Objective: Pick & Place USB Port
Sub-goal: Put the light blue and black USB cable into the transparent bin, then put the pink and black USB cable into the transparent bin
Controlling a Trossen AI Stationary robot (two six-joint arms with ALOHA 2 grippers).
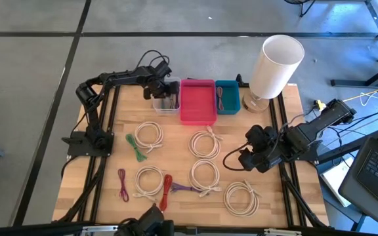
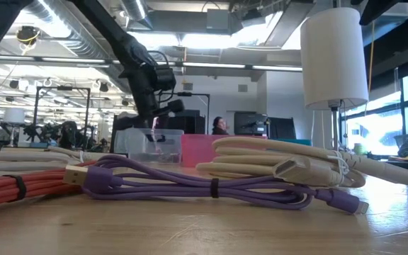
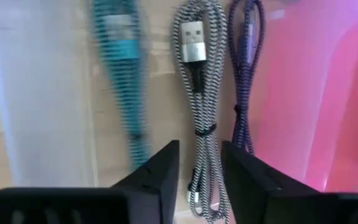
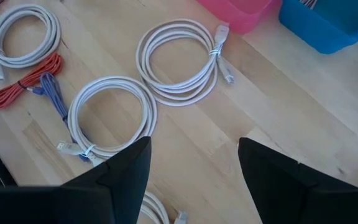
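My left gripper (image 3: 201, 155) stands open, pointing steeply down over the clear bin (image 1: 166, 103) at the far side of the table. Inside the bin lie a teal cable (image 3: 120, 68), blurred in the left wrist view, a black-and-white braided USB cable (image 3: 194, 74) and a purple cable (image 3: 247, 68). The braided cable shows through the gap between the fingers, below them. In the high view my left gripper (image 1: 165, 90) is right above that bin. My right gripper (image 4: 194, 152) hangs open above the table's right part (image 1: 249, 157), with nothing between its fingers.
A pink bin (image 1: 197, 101) and a blue bin (image 1: 228, 96) stand next to the clear one, and a white lamp (image 1: 277, 65) at the far right. Several white cable coils (image 1: 205, 143), a green (image 1: 136, 145), a red (image 1: 167, 191) and purple cables (image 1: 123, 185) lie on the table.
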